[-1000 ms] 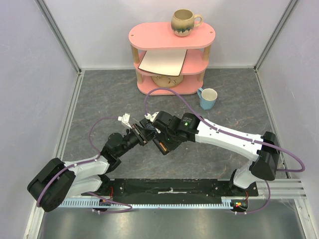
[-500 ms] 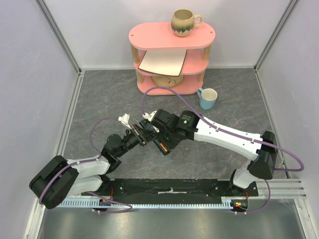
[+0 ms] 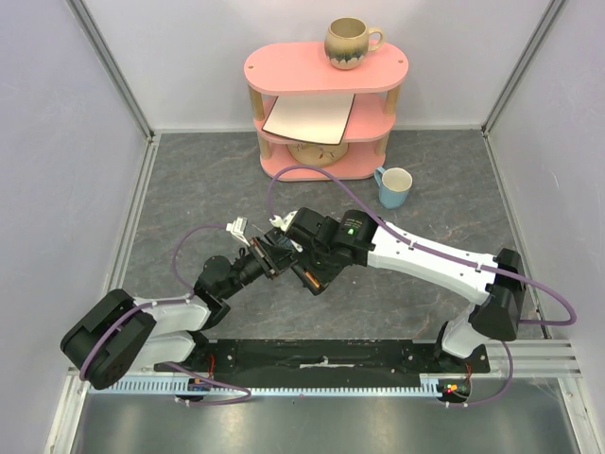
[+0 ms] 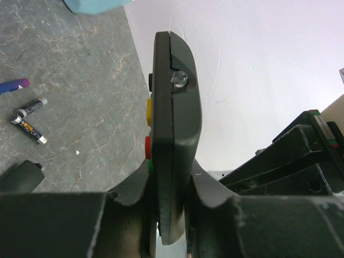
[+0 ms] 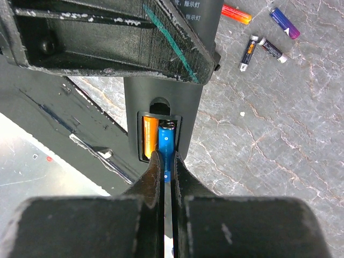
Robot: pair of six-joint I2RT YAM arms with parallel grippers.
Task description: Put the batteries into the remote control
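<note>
1 remote control (image 4: 171, 134), held up off the table (image 5: 269, 134) approx mid-workspace, edge-on in the left wrist view, btns facing left. Its battery bay is open to the right wrist cam. Batteries: 6 total. 2 sit in the bay side by side, an orange battery (image 5: 149, 134) on the left and a blue battery (image 5: 165, 142) on the right. The other 4 lie loose on the table beyond the remote: a red-orange battery (image 5: 236, 13), a blue-purple battery (image 5: 285, 22) and 2 dark batteries (image 5: 248, 52) touching at one end in a V.

The left gripper (image 4: 171, 185) is clamped on the remote's lower part, one finger per face. The right gripper (image 5: 166, 161) is pinched tight on the blue battery's near end, the far end inside the bay.

Further back: 1 pink shelf (image 3: 326, 68), 1 brown mug (image 3: 350, 43) on top, 1 light-blue mug (image 3: 394, 186) on the table.
</note>
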